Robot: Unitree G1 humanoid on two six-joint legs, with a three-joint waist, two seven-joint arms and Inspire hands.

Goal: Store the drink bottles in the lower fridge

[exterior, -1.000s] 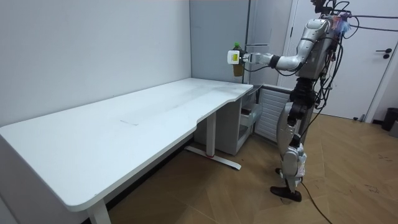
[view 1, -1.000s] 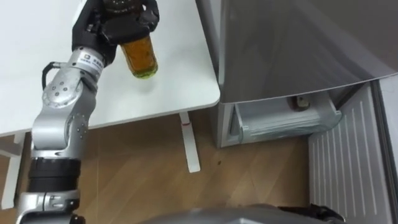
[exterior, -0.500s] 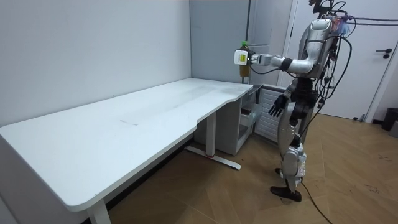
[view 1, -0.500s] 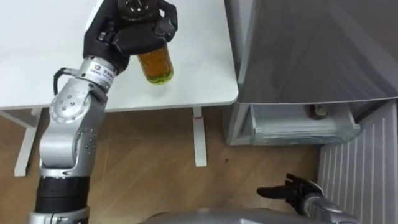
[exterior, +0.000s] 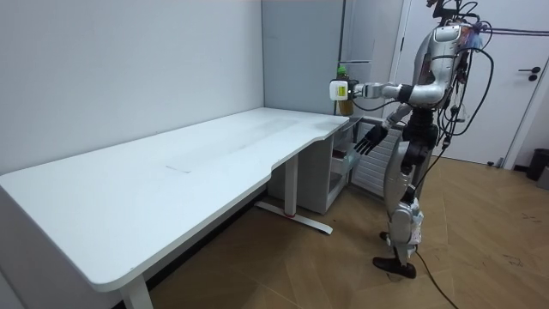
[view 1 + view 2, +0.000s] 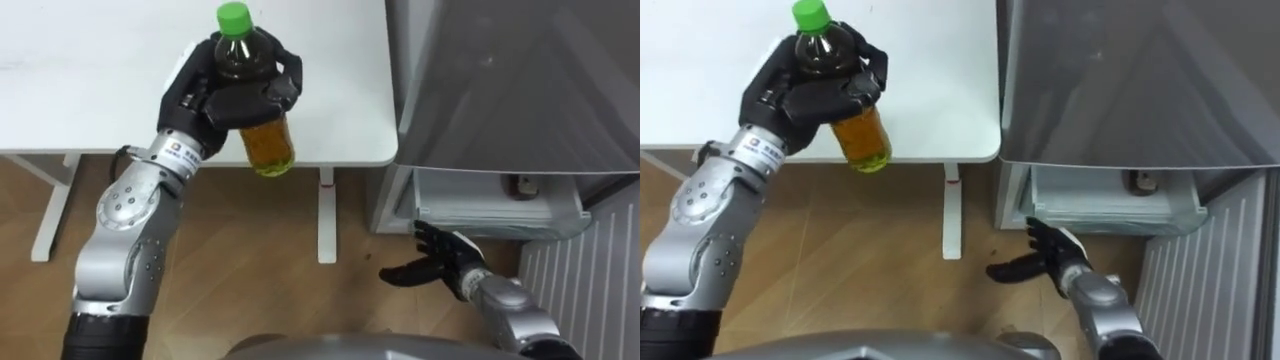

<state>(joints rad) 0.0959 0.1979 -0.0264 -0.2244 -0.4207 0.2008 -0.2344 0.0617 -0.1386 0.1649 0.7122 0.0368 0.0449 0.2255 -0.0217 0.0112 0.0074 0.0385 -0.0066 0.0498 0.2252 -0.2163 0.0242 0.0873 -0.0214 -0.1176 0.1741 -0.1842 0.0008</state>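
Observation:
My left hand is shut on a clear bottle of amber drink with a green cap, holding it upright above the near edge of the white table. In the room view the bottle hangs at chest height in front of me, between the table's end and the grey fridge. The fridge's lower compartment stands open, with a pale drawer front and a small thing inside. My right hand is open with its fingers spread, low down and just in front of that drawer.
The lower fridge's ribbed white door swings out at the far right. A white table leg stands on the wooden floor between table and fridge. I stand at the table's end, facing the fridge.
My left hand has carried the bottle from over the table toward its near edge. My right hand has risen into sight before the lower drawer. The camera shifted.

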